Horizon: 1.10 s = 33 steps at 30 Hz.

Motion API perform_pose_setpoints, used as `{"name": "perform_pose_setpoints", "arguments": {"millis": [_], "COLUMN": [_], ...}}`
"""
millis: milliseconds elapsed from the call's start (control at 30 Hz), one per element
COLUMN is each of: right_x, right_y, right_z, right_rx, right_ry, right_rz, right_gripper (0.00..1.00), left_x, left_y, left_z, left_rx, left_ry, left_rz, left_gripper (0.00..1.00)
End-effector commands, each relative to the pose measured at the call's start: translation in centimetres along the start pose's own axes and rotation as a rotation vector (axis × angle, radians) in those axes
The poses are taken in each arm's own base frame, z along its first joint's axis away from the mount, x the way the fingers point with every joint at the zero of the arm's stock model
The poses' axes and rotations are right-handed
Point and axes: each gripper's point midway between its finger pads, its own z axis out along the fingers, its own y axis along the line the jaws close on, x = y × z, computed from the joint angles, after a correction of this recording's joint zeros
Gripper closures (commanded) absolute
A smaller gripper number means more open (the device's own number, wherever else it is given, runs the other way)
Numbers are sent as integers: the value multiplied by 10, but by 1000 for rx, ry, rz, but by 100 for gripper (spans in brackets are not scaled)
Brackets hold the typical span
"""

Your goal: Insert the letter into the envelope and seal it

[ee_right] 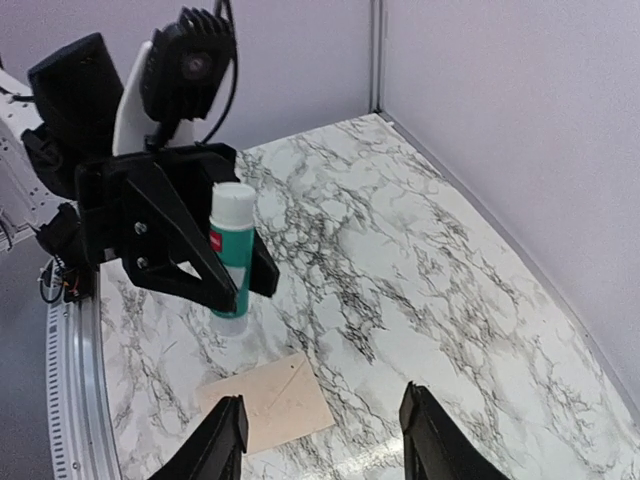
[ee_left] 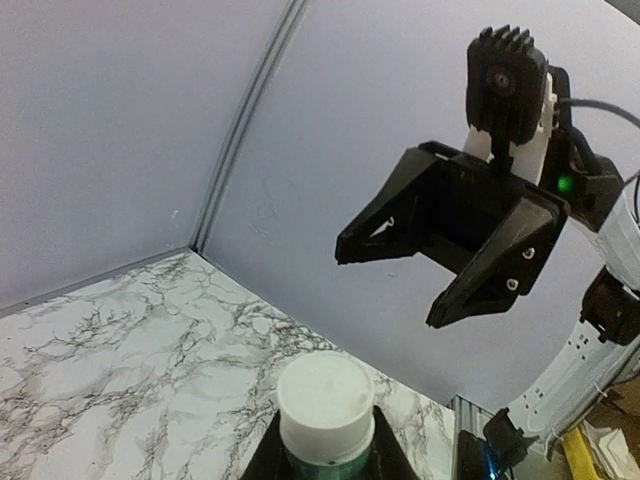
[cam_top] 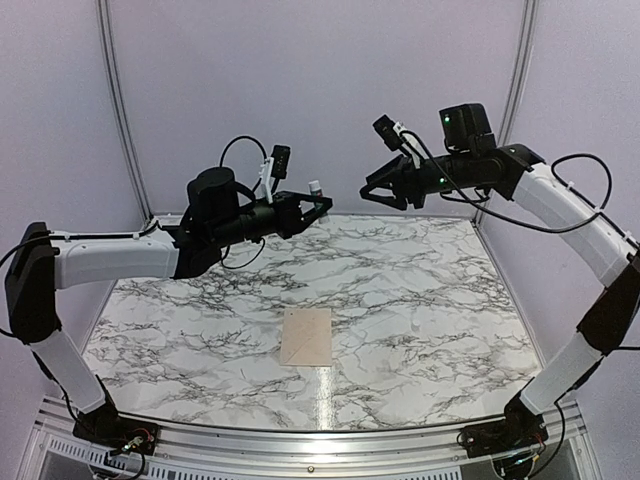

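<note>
The cream envelope (cam_top: 307, 337) lies flat on the marble table near the front middle. In the right wrist view (ee_right: 265, 402) its triangular flap is folded down flat. The letter does not show in any view. My left gripper (cam_top: 322, 205) is raised high over the back middle and shut on a glue stick (cam_top: 315, 187) with a white cap and green body (ee_right: 233, 250). The cap fills the bottom of the left wrist view (ee_left: 325, 405). My right gripper (cam_top: 372, 193) is open and empty, raised, facing the left gripper (ee_right: 245, 295). Its fingers (ee_right: 225, 440) frame the envelope from far above.
The marble tabletop (cam_top: 420, 300) is bounded by pale walls at the back and sides and a metal rail (cam_top: 320, 440) at the front. The two grippers face each other in the air with a small gap between them (ee_left: 388, 288).
</note>
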Motion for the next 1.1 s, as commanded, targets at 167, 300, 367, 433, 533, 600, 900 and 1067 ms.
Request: {"name": "perform_pose_setpoints", "arguments": {"millis": [167, 300, 367, 433, 533, 600, 900, 1067], "right_x": [-38, -42, -43, -43, -39, -36, -27, -25], "right_y": [51, 54, 54, 55, 55, 58, 77, 85], "right_z": [-3, 7, 10, 14, 22, 26, 33, 33], "right_rx": [-321, -417, -446, -471, -486, -498, -573, -605], "right_ry": [-172, -200, -213, -211, -197, -187, -167, -163], "right_rz": [-24, 42, 65, 100, 125, 133, 149, 149], "right_gripper": [45, 44, 44, 44, 45, 45, 54, 66], "left_x": [16, 14, 14, 15, 15, 15, 15, 15], "left_y": [-51, -57, -60, -63, -66, -68, -64, -62], "left_z": [-8, -6, -4, -1, 2, 4, 12, 14], "left_rx": [257, 274, 286, 298, 314, 318, 312, 307], "left_ry": [122, 119, 121, 125, 128, 128, 129, 127], "left_rz": [68, 79, 79, 76, 75, 76, 56, 56], "left_gripper": [98, 97, 97, 97, 97, 97, 97, 97]}}
